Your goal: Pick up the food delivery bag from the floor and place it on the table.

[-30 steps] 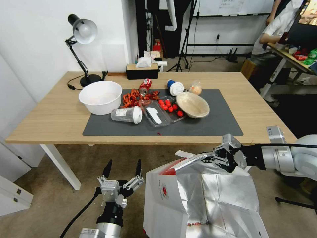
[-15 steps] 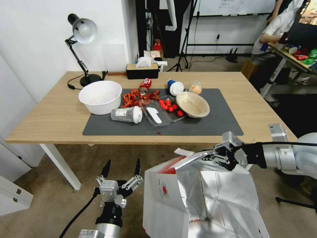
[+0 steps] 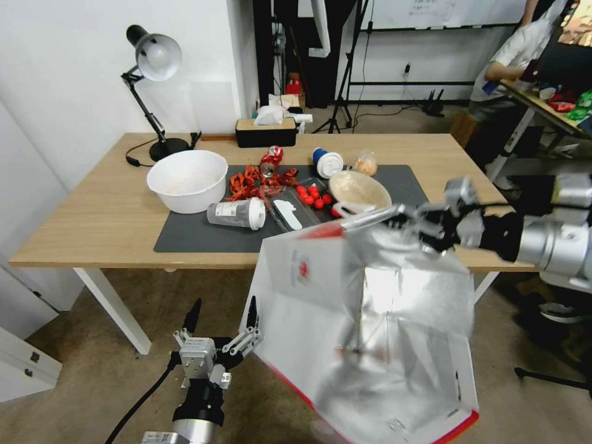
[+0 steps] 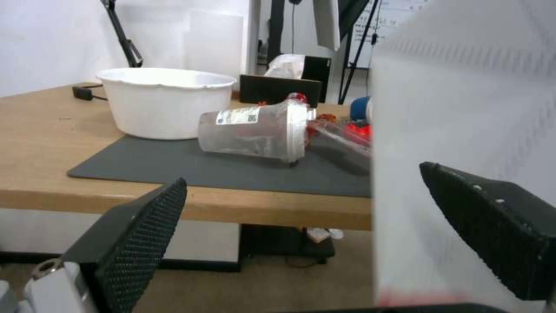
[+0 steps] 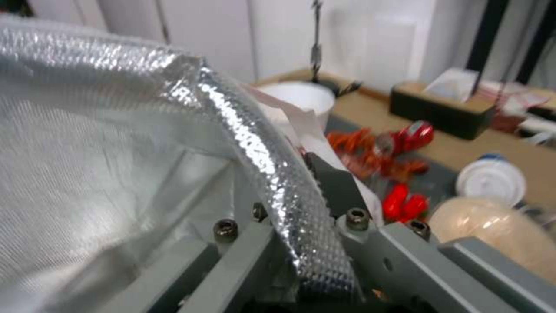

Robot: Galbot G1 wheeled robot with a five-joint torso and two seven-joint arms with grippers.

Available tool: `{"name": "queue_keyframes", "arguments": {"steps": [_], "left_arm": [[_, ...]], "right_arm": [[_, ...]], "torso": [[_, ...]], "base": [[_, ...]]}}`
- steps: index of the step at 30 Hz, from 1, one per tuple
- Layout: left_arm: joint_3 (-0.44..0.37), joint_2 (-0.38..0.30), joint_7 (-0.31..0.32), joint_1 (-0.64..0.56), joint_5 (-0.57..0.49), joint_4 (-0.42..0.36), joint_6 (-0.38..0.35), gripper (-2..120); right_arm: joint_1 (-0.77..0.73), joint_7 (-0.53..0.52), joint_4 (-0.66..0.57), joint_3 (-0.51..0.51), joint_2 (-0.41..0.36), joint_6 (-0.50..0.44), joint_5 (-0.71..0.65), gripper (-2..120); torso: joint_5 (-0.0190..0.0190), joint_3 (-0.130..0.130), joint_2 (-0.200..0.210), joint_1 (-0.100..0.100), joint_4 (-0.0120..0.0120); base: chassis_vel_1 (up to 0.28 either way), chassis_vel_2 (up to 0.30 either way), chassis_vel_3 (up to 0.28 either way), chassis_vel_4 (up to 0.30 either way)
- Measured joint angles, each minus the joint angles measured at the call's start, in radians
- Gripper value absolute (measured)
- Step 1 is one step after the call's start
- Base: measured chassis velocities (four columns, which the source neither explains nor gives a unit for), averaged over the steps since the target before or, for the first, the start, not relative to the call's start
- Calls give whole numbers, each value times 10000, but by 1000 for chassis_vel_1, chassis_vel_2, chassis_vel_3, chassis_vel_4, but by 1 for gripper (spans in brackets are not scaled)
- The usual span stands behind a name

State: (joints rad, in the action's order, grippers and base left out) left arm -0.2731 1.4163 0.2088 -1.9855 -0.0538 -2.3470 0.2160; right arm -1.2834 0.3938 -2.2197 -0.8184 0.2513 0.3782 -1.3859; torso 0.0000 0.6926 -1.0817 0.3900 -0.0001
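The food delivery bag (image 3: 320, 290), white with a red logo and silver foil lining, hangs tilted in the air off the floor (image 3: 105, 370). Its top overlaps the near edge of the table (image 3: 98, 216). My right gripper (image 3: 404, 220) is shut on the bag's foil rim (image 5: 272, 174), with a dark finger (image 5: 333, 180) pressed to the rim's outer side. My left gripper (image 3: 221, 317) is open and low, in front of the table. It has nothing between its fingers and sits right beside the bag's white wall (image 4: 463, 108).
On the table's dark mat (image 3: 203, 237) lie a white bowl (image 3: 187, 180), a tipped plastic cup (image 3: 237, 214), a beige bowl (image 3: 361, 191), red food scraps and a can. A lamp (image 3: 154, 58) and tissue box (image 3: 266, 131) stand at the back. A white cabinet (image 3: 24, 364) is low on the left.
My right gripper has risen and moved toward the table, lifting the bag higher; the bag now swings tilted. The left gripper has stayed open and barely moved.
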Motion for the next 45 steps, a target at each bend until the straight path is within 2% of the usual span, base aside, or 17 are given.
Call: {"name": "queue_keyframes", "arguments": {"steps": [2,5,6,7,9,10,12,13,15,18,20,26,34,45], "left_arm": [[-24,-25,36,-2,-1,0,-3,100],[-32,-37,48,1,-1,0,-4,100],[-33,-48,65,36,2,21,-9,100],[-33,-48,65,36,2,21,-9,100],[-27,-44,86,75,10,61,-20,100],[-27,-44,86,75,10,61,-20,100],[-2,-39,98,95,20,97,-27,100],[22,-36,100,107,24,107,-29,100],[29,-36,102,115,25,115,-30,100],[62,-74,113,168,25,147,-38,100],[63,-80,116,168,25,147,-38,100],[97,-79,166,166,89,181,-38,100],[111,-110,179,173,123,220,-47,100],[125,-108,184,184,150,275,-58,100]], "right_arm": [[9,-701,-139,-548,-6,70,-755,0],[35,-1084,-217,-798,-46,124,-1145,0],[122,-2016,-409,-1247,-165,242,-2017,0],[122,-2016,-409,-1247,-165,242,-2017,0],[166,-3030,-613,-1677,-371,436,-2919,0],[166,-3030,-613,-1677,-371,436,-2919,0],[308,-3919,-763,-1841,-516,761,-3628,0],[511,-4459,-840,-1860,-579,917,-4178,0],[597,-4643,-852,-1860,-591,939,-4371,0],[1505,-5889,-818,-1662,-596,984,-5541,0],[1725,-6181,-765,-1610,-587,991,-5779,0],[2686,-8142,61,-1407,-581,1000,-7026,0],[3160,-9058,1515,-1313,-656,897,-7790,0],[3188,-9447,2839,-999,-463,1027,-7387,0]], "torso": [[1,-2,4,-2,0],[0,-3,6,-2,1],[-1,-5,9,-4,1],[-1,-5,9,-4,1],[-2,-7,10,-6,1],[-2,-7,10,-6,1],[-1,-7,13,-7,0],[-2,-8,14,-7,1],[-2,-8,15,-7,1],[-2,-10,17,-8,1],[-1,-10,17,-8,1],[0,-11,19,-9,1],[1,-13,22,-10,0],[1,-14,24,-11,0]], "base": [[0,0,0,0],[0,0,0,0],[0,0,0,0],[0,0,0,0],[0,0,0,0],[0,0,0,0],[0,0,0,0],[0,0,0,0],[0,0,0,0],[0,0,0,0],[0,0,0,0],[0,0,0,0],[0,0,0,0],[0,0,0,0]]}}
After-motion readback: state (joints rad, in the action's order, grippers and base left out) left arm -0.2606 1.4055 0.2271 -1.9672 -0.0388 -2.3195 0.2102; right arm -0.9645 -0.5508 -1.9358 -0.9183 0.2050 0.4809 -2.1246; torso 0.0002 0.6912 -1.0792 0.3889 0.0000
